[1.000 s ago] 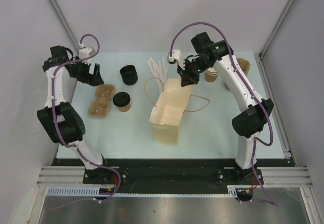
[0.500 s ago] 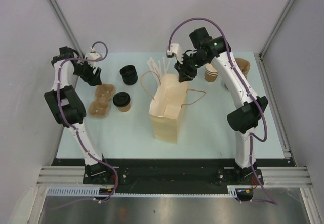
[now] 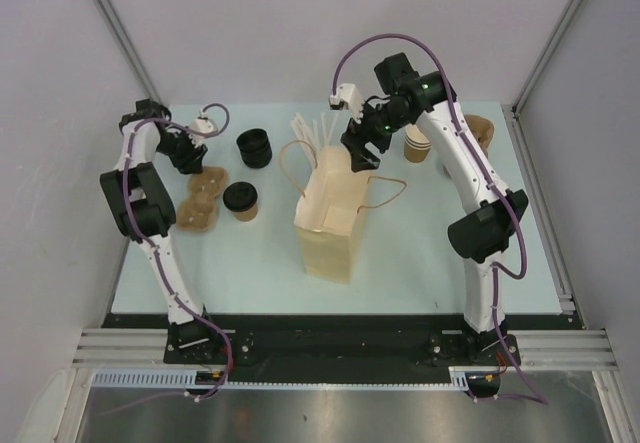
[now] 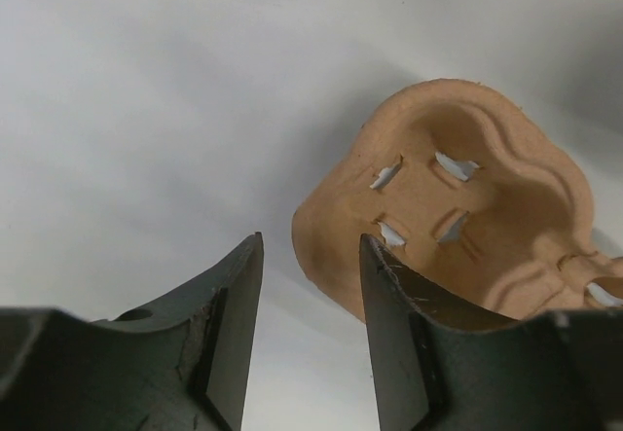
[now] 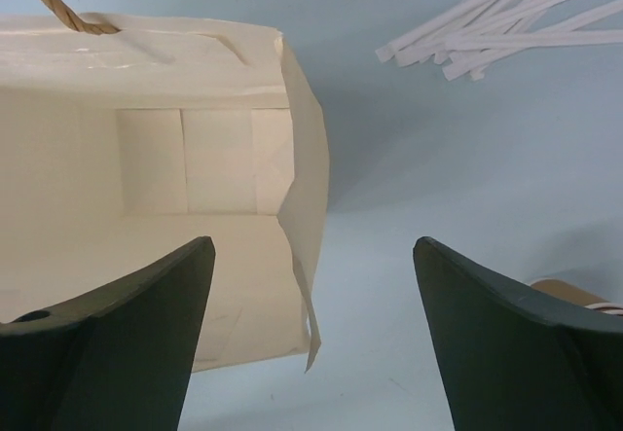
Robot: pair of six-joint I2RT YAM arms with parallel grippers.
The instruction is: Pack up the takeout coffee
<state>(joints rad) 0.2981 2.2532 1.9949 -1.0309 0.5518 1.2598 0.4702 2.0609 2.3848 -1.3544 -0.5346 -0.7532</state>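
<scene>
The takeout coffee (image 3: 241,201), a short tan cup with a black lid, stands left of the upright paper bag (image 3: 328,221), and neither gripper touches it. My right gripper (image 3: 361,155) hovers over the bag's far rim, jaws wide open. In the right wrist view the bag's open mouth (image 5: 146,159) is empty, and its side edge hangs loose between the fingers of that gripper (image 5: 311,246). My left gripper (image 3: 190,151) sits at the far left beside the pulp cup carrier (image 4: 458,207). Its jaws (image 4: 311,246) are partly open with the carrier's edge between them.
A stack of black lids (image 3: 254,147) sits behind the coffee. White straws (image 3: 315,133) lie behind the bag. Stacked lidless cups (image 3: 417,143) and another brown carrier (image 3: 482,128) are at the back right. The pulp carrier (image 3: 200,199) lies just left of the coffee.
The right gripper held the bag upright, then opened and let go of its rim. The left arm swung in toward the carrier, its jaws narrowing.
</scene>
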